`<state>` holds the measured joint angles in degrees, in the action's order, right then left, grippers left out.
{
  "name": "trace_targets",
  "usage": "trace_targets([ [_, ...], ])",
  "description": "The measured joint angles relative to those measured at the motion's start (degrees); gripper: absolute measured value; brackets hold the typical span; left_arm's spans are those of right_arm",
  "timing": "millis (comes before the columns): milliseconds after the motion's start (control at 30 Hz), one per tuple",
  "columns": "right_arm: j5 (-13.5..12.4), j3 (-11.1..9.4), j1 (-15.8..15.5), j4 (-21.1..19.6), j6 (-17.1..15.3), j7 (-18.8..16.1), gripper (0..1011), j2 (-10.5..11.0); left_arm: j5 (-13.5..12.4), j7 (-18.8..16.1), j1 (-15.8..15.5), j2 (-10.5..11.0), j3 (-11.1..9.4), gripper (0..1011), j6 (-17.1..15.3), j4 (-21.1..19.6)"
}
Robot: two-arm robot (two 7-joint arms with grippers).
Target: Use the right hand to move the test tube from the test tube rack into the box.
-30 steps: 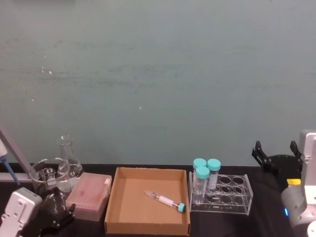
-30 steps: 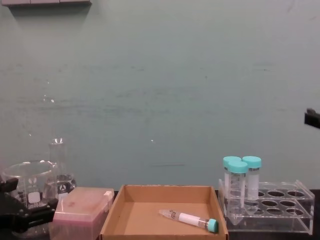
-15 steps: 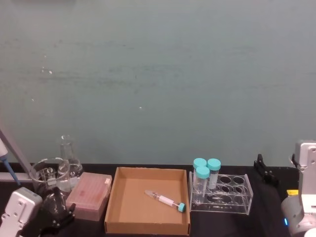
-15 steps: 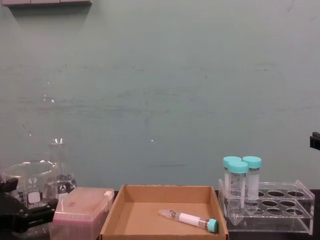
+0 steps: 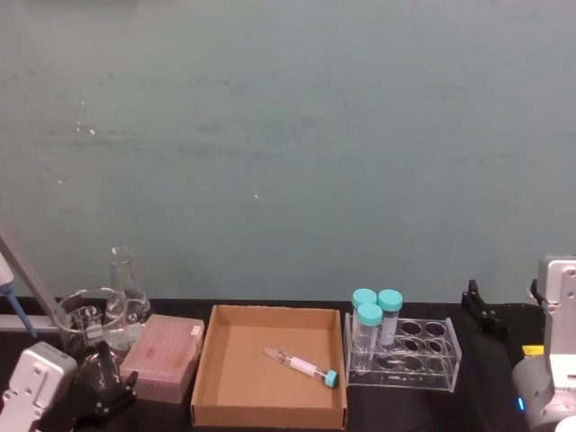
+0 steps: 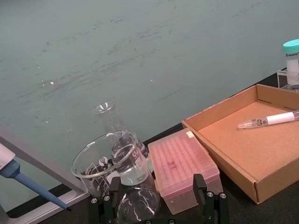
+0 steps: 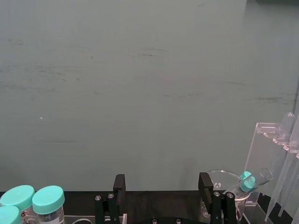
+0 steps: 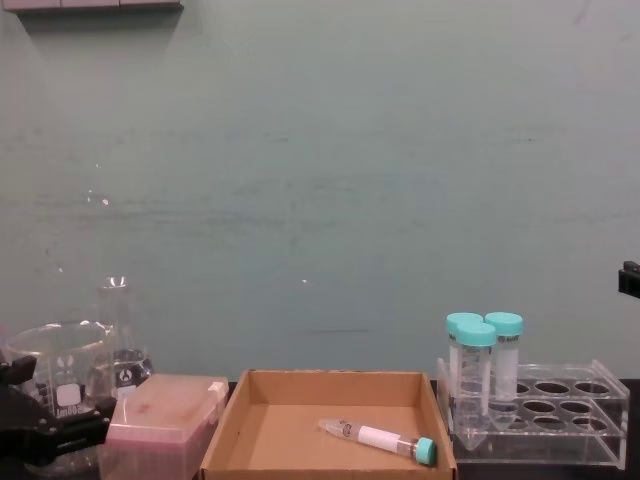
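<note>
The test tube [image 5: 302, 365], slim and clear with a teal cap and white label, lies on its side inside the brown cardboard box [image 5: 236, 371]. The chest view shows the test tube [image 8: 380, 438] on the floor of the box [image 8: 285, 435] too. To the box's right stands the clear test tube rack [image 5: 423, 353], with three wider teal-capped tubes [image 5: 373, 310] at its left end. My right gripper [image 5: 504, 301] hovers open and empty to the right of the rack, on the silver arm [image 5: 551, 378]. My left gripper [image 5: 103, 391] rests open at the near left.
A pink translucent box [image 5: 164, 356], a glass beaker [image 5: 85, 317] and a conical flask [image 5: 126, 286] stand left of the cardboard box. A pipette [image 6: 28, 179] leans at the far left. In the right wrist view, a glass vessel [image 7: 229, 184] holds another teal-capped tube.
My right gripper has dropped lower. The test tube, box and rack have not moved. The left arm has stayed put.
</note>
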<state>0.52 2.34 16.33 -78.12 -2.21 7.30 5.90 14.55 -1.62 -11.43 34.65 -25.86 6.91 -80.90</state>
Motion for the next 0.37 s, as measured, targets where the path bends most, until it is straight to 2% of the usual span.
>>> trace_targets([
  [367,-0.1,0.0,0.0,0.0,0.1,-0.1,1000,0.1,0.0,0.0,0.0,0.0,0.0,1000,0.0,0.0],
])
